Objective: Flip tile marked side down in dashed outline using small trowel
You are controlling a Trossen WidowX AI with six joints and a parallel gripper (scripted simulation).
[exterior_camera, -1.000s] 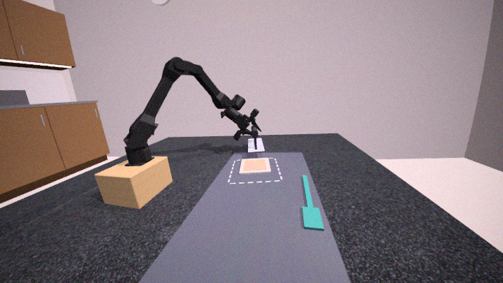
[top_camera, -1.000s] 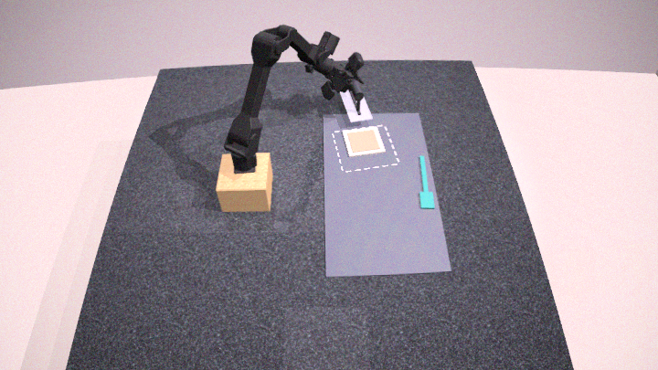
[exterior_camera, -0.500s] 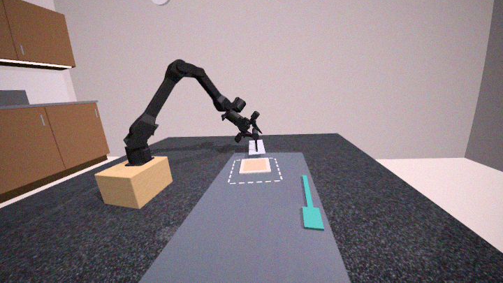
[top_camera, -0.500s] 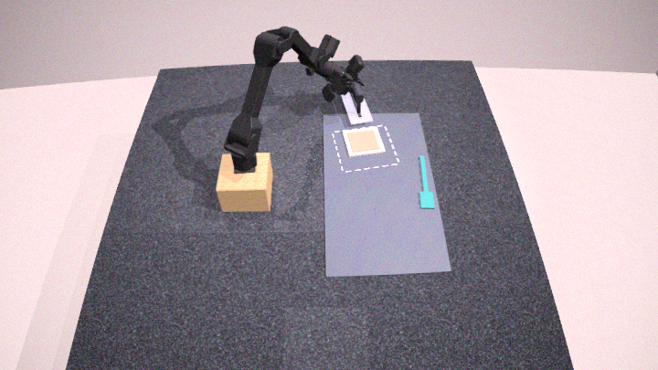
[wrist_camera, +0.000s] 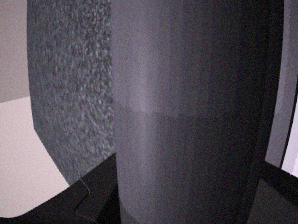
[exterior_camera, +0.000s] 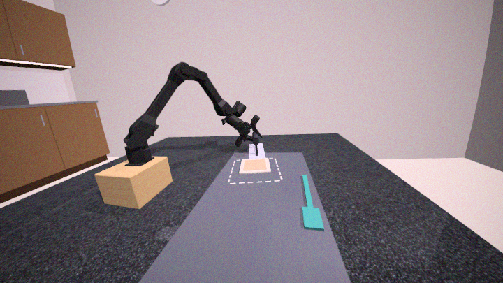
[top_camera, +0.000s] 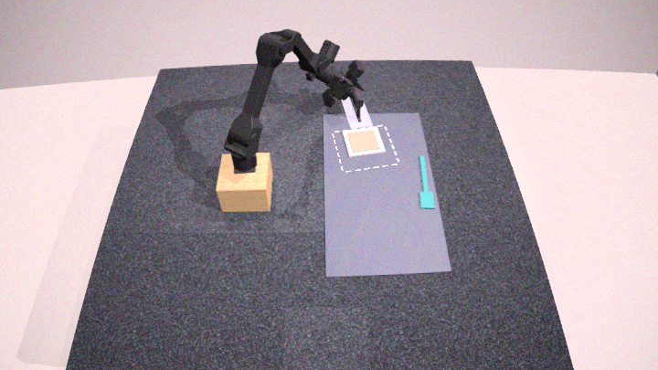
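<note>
The jaws (top_camera: 357, 104) are clamped on the pale trowel (top_camera: 353, 112), whose blade slants down to the mat (top_camera: 383, 230) at the far edge of the tile (top_camera: 364, 142). The tile lies flat, tan face up, inside the dashed outline (top_camera: 365, 170). A teal trowel (top_camera: 425, 186) rests near the mat's right edge on the mat.

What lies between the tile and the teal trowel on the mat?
Only the right side of the dashed outline and bare mat separate the tile from the teal trowel; the top view shows this best.
</note>
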